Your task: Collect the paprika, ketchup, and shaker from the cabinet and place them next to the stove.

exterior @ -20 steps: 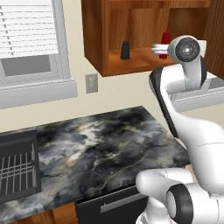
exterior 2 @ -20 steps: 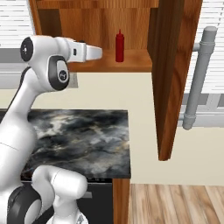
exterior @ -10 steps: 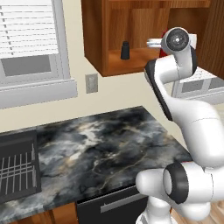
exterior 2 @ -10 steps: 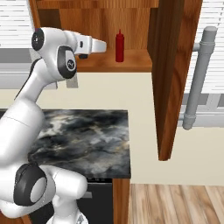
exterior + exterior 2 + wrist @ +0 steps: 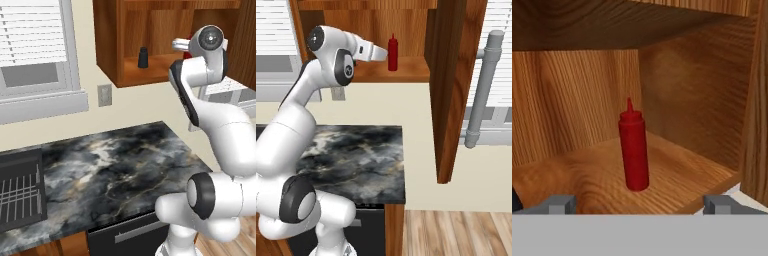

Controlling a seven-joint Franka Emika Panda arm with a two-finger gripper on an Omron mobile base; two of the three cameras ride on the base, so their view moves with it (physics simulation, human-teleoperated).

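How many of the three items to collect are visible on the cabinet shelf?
2: the ketchup upright, right of centre, and the shaker further left. The arm may be hiding the paprika.

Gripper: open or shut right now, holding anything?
Gripper: open, holding nothing; the ketchup stands upright on the cabinet shelf ahead, untouched.

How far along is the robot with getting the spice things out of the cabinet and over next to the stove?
Nothing looks delivered yet. The ketchup stands upright on the cabinet shelf and the shaker sits on the same shelf. In hand: the gripper is open, lined up on the ketchup from in front, not touching it. Left: grasp the ketchup, carry it to the stove, then the shaker and the paprika.
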